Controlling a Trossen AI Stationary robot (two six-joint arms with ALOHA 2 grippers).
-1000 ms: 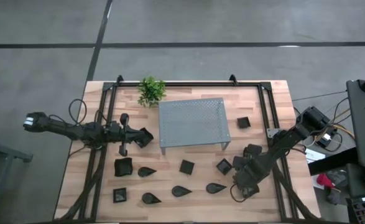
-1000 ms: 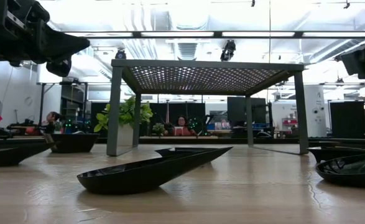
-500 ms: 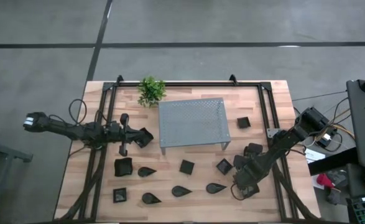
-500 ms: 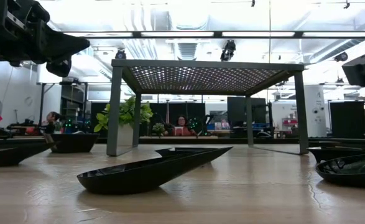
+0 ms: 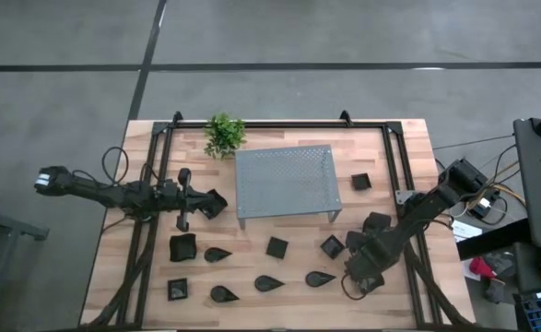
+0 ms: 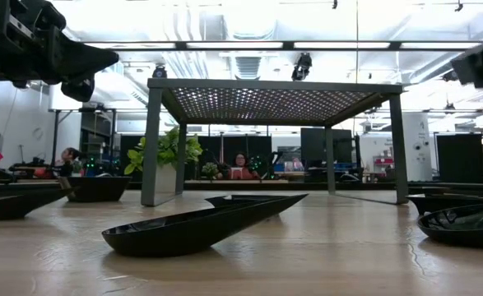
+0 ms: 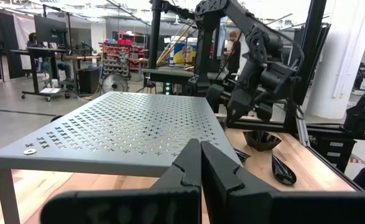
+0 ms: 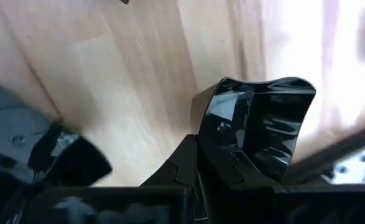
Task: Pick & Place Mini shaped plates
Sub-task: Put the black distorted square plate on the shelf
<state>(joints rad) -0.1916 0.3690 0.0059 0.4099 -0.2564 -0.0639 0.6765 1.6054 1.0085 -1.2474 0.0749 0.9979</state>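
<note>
Square plate, glossy black with a raised rim, is pinched by its rim in the right gripper, lifted clear of the wooden table. Other mini plates lie on the table beside that gripper. Left gripper, fingers pressed together and empty, faces the perforated stand.

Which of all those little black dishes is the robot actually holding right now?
The glossy square dish pinched in the right gripper, near the table's front right. The other dishes, like the teardrop dish and the lone square dish beside the metal stand, lie untouched.
</note>
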